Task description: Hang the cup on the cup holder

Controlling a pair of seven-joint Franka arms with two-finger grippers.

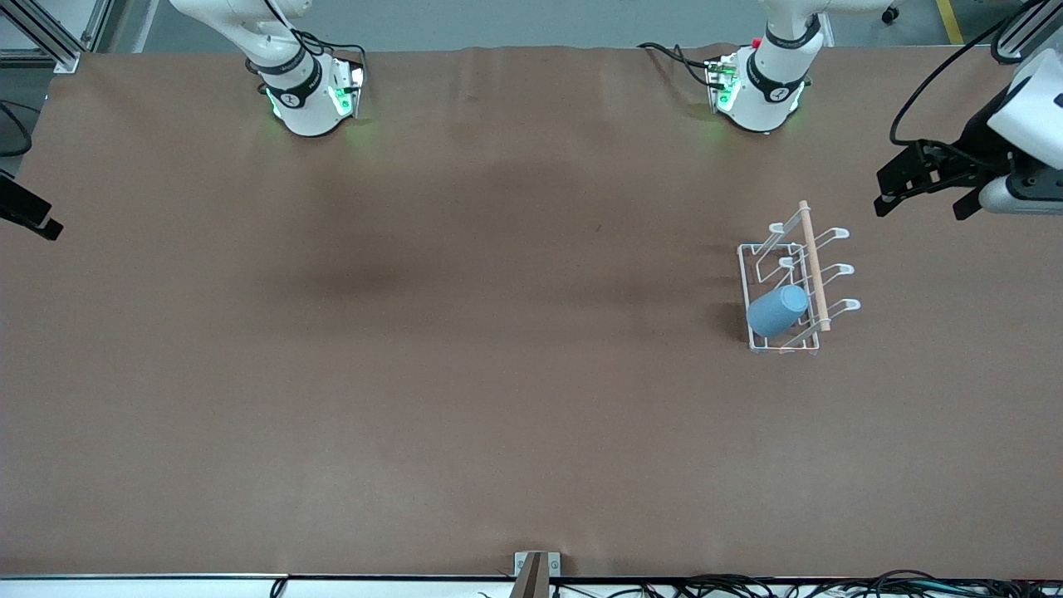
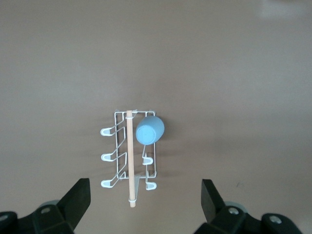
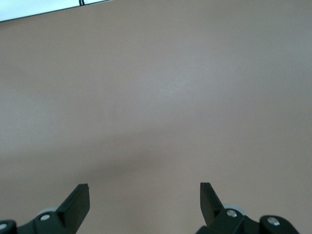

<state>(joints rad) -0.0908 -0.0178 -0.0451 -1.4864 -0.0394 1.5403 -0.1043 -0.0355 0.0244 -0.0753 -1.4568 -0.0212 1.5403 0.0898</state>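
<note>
The light-blue cup [image 1: 776,310] sits tilted over a prong of the white wire cup holder [image 1: 812,257], on the rack's side toward the right arm's end, at the prong nearest the front camera. The left wrist view shows the cup [image 2: 149,129] on the rack [image 2: 129,156] from above. My left gripper [image 1: 923,201] is open and empty, up in the air over the table at the left arm's end, apart from the rack; its own view shows it [image 2: 145,200] spread wide. My right gripper [image 3: 145,200] is open and empty over bare table at the right arm's end [image 1: 29,214].
The brown table cover [image 1: 465,374] spreads wide between the arms. The two arm bases [image 1: 311,95] [image 1: 760,91] stand along the table's back edge. A metal bracket [image 1: 536,571] and cables lie at the front edge.
</note>
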